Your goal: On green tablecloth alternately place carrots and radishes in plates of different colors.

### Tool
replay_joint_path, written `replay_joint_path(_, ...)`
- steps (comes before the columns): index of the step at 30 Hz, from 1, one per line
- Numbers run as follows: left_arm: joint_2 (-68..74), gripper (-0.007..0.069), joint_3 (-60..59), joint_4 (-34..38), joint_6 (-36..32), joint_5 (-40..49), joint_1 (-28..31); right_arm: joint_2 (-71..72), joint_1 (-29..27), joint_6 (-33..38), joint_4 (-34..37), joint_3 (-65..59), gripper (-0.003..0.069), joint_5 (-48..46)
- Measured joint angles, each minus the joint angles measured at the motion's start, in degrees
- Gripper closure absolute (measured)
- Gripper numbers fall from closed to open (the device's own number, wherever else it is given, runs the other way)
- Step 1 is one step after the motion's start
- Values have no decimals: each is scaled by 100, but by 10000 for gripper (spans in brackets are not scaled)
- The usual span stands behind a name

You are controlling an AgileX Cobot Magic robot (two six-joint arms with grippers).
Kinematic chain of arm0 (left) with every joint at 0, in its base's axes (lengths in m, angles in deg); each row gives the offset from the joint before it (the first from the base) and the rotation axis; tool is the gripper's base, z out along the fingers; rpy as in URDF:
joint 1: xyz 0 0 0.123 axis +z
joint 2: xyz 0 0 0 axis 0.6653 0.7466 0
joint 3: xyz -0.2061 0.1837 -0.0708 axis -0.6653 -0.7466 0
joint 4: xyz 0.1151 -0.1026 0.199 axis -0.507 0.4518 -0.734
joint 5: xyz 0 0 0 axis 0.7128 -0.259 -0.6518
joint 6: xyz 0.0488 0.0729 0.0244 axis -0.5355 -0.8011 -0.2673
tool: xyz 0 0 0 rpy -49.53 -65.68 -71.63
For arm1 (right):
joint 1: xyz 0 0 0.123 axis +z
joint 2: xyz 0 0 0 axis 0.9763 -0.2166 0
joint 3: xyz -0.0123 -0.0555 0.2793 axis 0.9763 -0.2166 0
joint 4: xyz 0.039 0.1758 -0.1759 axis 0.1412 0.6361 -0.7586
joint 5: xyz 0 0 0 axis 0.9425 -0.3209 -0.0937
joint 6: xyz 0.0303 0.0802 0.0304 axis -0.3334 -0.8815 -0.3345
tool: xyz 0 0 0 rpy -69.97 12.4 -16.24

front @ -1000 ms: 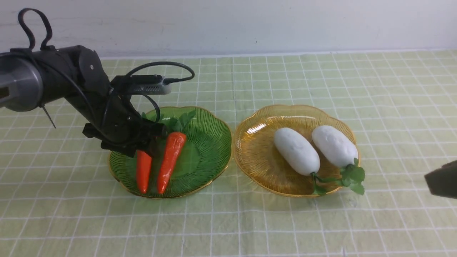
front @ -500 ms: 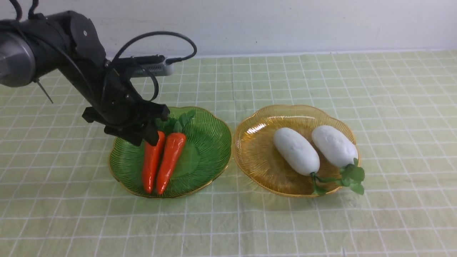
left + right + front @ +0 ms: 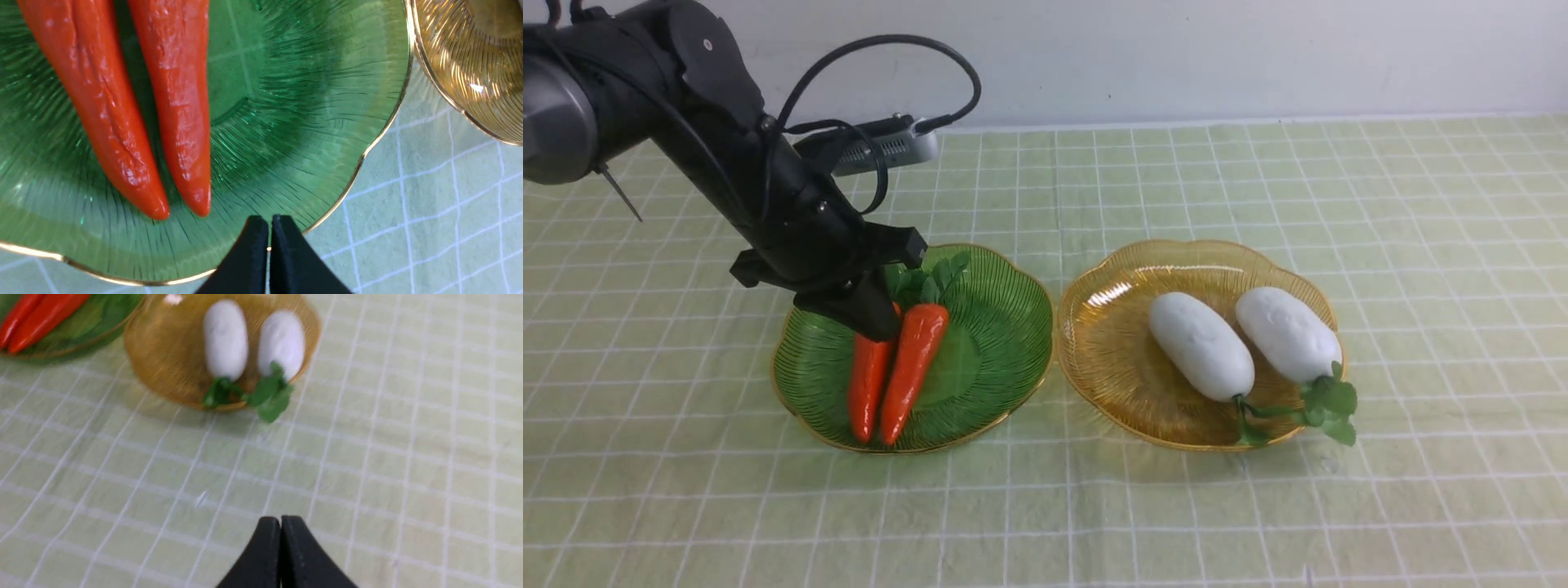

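Two orange carrots (image 3: pixel 866 392) (image 3: pixel 915 359) lie side by side in the green plate (image 3: pixel 1013 327), leafy tops at the far side. Two white radishes (image 3: pixel 1201 347) (image 3: pixel 1286 331) lie in the amber plate (image 3: pixel 1111 343) with their leaves over its near rim. Both plates rest on the green tablecloth (image 3: pixel 1258 506). My left gripper (image 3: pixel 874 322) hangs just above the carrots' thick ends, shut and empty; its wrist view shows the fingertips (image 3: pixel 269 218) pressed together past the carrot tips (image 3: pixel 179 102). My right gripper (image 3: pixel 280 519) is shut and empty over bare cloth, well short of the radishes (image 3: pixel 226 339).
A white wall runs along the cloth's far edge (image 3: pixel 1176 122). The left arm's cable (image 3: pixel 890 49) loops above the green plate. The two plates nearly touch at their inner rims.
My left gripper let go of the left carrot, lifted off it and closed. That carrot now lies against the other one. The right gripper left the front view and closed.
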Motion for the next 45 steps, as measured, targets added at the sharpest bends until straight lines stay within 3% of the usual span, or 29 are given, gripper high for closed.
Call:
replay_joint_path(6, 0, 632, 0, 0, -30, 23, 0, 534, 0, -44, -443, -1215, 671, 3226)
replay_joint_path(11, 0, 632, 0, 0, -30, 58, 0, 534, 0, -44, -443, -2066, 673, 4930)
replay_joint_path(32, 0, 632, 0, 0, -339, 65, 0, 541, 0, -44, -443, -3157, 674, 4830)
replay_joint_path(45, -8, 632, 176, -265, -768, 90, 60, 1435, 0, -44, -149, -4333, 674, 4561)
